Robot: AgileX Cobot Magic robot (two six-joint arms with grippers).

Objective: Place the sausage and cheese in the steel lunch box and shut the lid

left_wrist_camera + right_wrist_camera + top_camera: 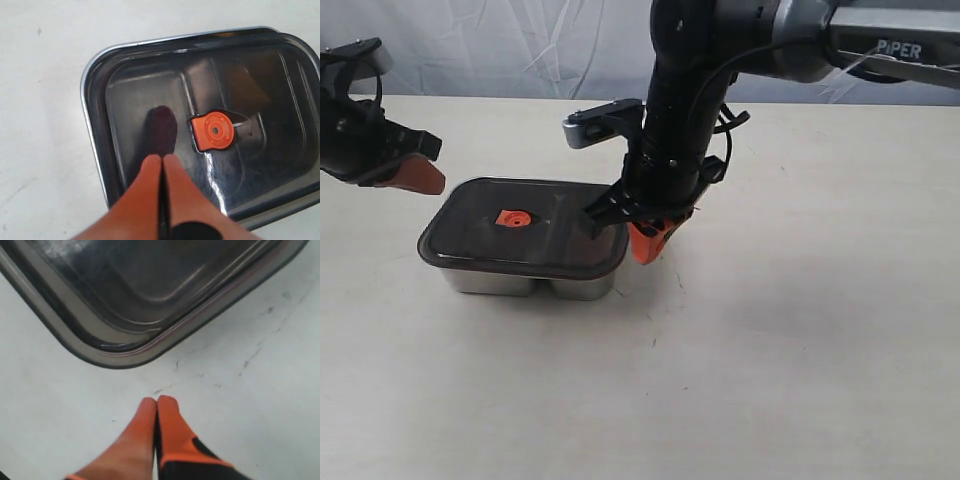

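Lid (pixel 470 225) on steel lunch box (pixel 490 280); left gripper (pixel 420 178), right gripper (pixel 645 243) pinched together, off edges

Left hand (pixel 161 159) and right hand (pixel 156 401) are both clamped fully closed.

Pale tabletop (pixel 800 350), faint dark scuffs (pixel 247 367); wrinkled grey-white backdrop (pixel 520 45) behind far edge.

I get bright, even light, soft shadows on the worktop (pixel 800 350), glare on the lid (pixel 260 150), blurry close-up fingers (pixel 140 440)
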